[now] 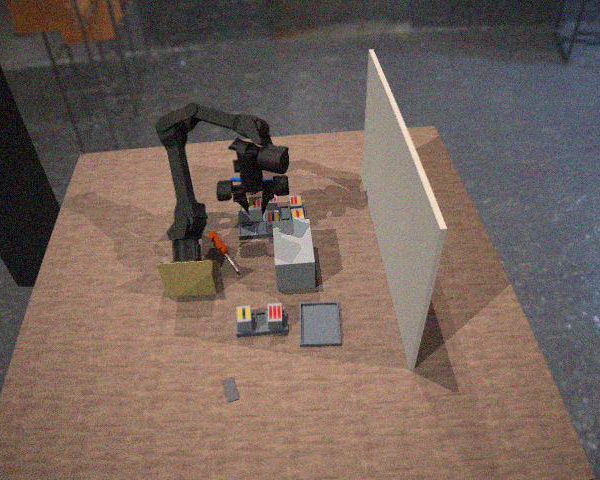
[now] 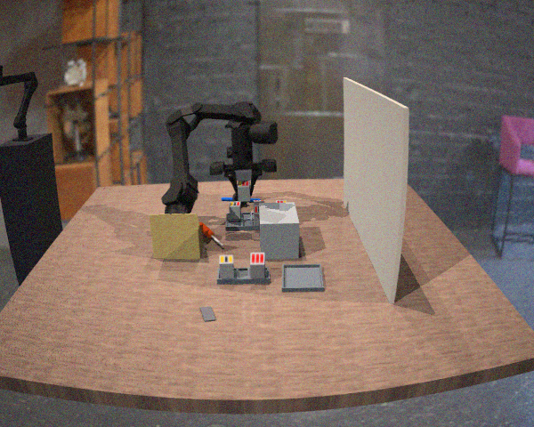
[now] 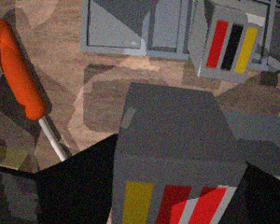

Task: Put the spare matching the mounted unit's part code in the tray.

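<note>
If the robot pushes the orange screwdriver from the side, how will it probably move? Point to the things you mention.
The screwdriver (image 1: 218, 243) (image 2: 206, 229) (image 3: 18, 70) would probably roll a little, because its handle looks rounded. It may swing in a curve rather than go straight, since the handle is thick and the shaft thin. It looks stiff, so bending seems unlikely.
</note>
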`<action>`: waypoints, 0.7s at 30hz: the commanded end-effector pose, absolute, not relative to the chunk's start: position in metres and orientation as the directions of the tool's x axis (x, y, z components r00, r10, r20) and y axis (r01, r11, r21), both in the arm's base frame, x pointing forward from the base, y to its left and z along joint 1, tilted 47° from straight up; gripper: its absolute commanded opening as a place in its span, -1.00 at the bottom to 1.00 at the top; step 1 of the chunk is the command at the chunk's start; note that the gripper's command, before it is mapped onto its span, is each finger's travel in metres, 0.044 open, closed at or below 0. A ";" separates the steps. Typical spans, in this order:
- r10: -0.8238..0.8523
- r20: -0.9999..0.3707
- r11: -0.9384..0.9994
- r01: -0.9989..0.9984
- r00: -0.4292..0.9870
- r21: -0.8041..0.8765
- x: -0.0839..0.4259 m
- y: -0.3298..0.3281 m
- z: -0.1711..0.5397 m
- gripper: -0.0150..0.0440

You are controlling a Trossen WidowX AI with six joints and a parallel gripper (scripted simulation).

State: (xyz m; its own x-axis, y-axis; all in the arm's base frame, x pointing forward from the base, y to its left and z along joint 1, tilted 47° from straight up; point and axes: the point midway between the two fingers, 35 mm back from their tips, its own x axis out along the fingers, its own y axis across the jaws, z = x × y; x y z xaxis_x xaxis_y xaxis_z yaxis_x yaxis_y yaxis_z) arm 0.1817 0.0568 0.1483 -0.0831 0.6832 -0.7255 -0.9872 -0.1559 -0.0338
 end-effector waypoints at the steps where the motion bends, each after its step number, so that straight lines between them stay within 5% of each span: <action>1: 0.655 -0.751 -0.117 -0.993 -0.082 0.007 0.188 0.042 0.136 -0.49; 21: 0.641 -0.764 -0.121 -0.993 -0.073 -0.007 0.252 -0.004 0.111 -0.49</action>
